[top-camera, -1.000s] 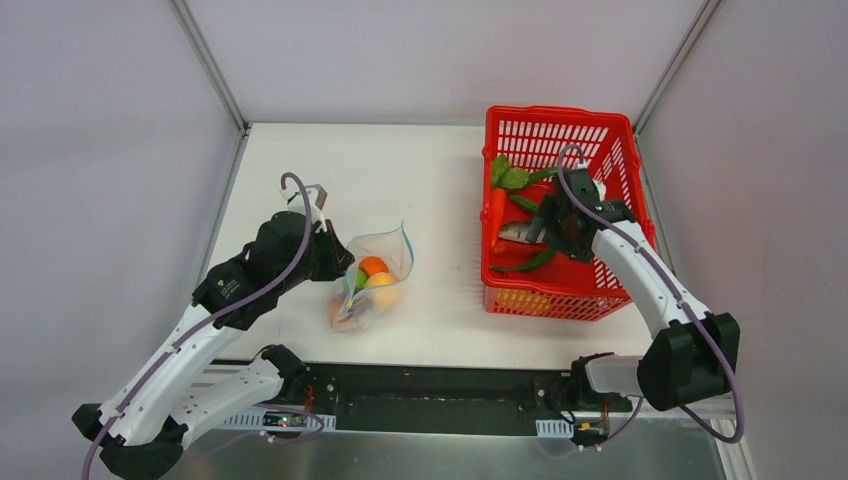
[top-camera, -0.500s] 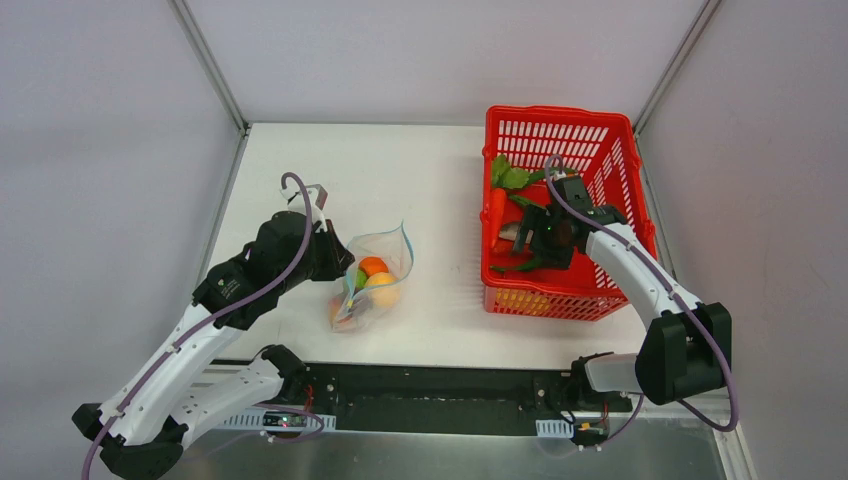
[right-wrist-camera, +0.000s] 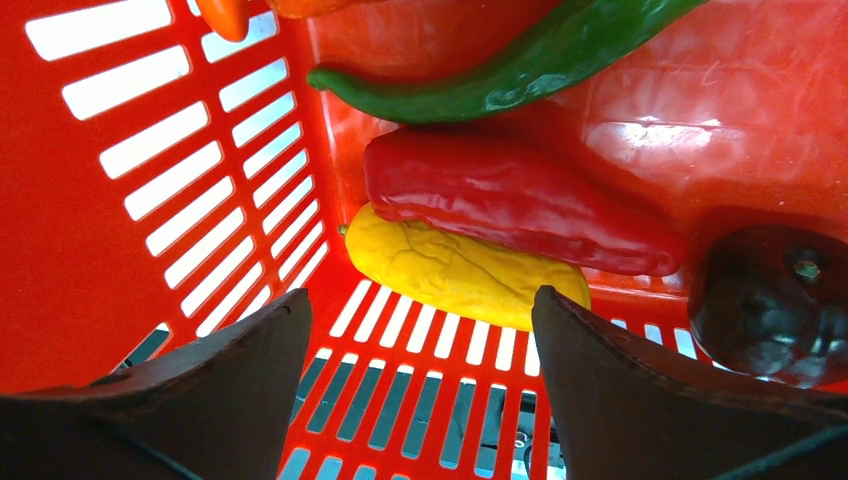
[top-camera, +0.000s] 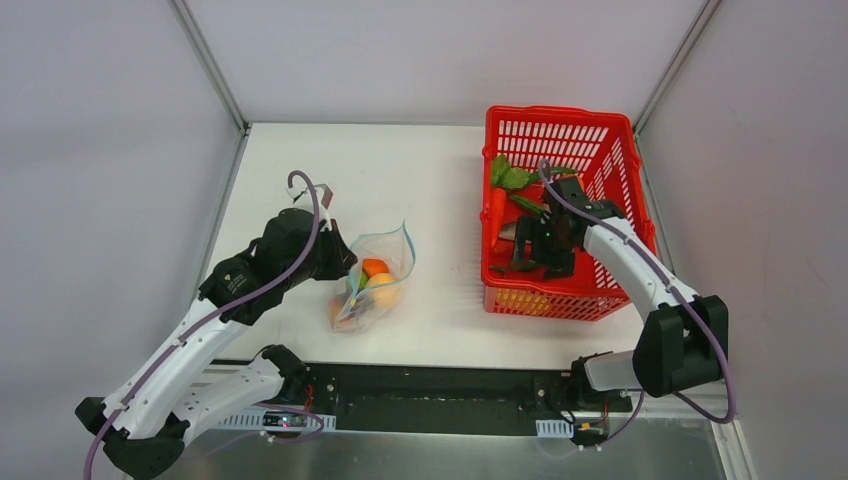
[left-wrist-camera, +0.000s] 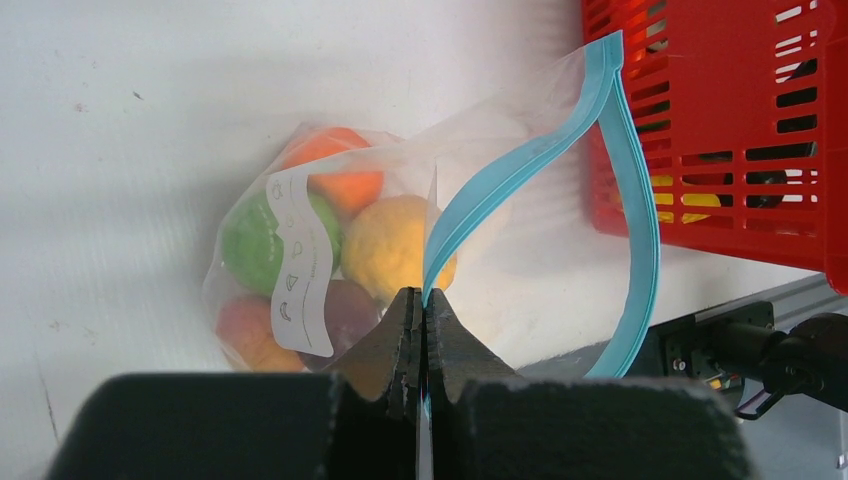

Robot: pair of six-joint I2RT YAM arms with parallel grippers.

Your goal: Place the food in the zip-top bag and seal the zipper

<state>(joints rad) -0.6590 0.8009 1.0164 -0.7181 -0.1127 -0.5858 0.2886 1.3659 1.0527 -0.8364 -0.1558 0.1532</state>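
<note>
From above, the bag point(top-camera: 378, 278) lies on the white surface point(top-camera: 440, 180), left of the middle and toward the near edge, with round food already in it. The left fingers point(top-camera: 345, 265) sit at its left side. The red basket point(top-camera: 560, 112) stands along the right edge. The right fingers point(top-camera: 530, 252) hang low inside its near half, and a carrot point(top-camera: 497, 215) lies further in. With the arm reaching this deep, a careless lift could catch the basket wall and drag or tip the basket.

In the left wrist view, the left fingers are pressed together on one lip of the teal zipper point(left-wrist-camera: 520, 170), and the mouth gapes in a loop toward the basket. An orange ball point(left-wrist-camera: 385, 245), a green ball point(left-wrist-camera: 250, 240) and other pieces crowd the bottom of the bag. The pinch is on a thin, slick strip. If it slips, the mouth would probably fall flat and the next piece would land on the surface. Pulling the lip too hard could roll the balls out.

In the right wrist view, the right fingers stand wide apart with nothing between them, just above a yellow pepper point(right-wrist-camera: 460, 270) on the slotted basket floor. A red pepper point(right-wrist-camera: 510, 200) touches it on the far side, with a green pepper point(right-wrist-camera: 520, 65) beyond and a dark purple piece point(right-wrist-camera: 770, 305) to the right. Closing here could take yellow and red together, or drive a fingertip into a slot. A long pepper held crosswise might also snag on the bag's mouth.
</note>
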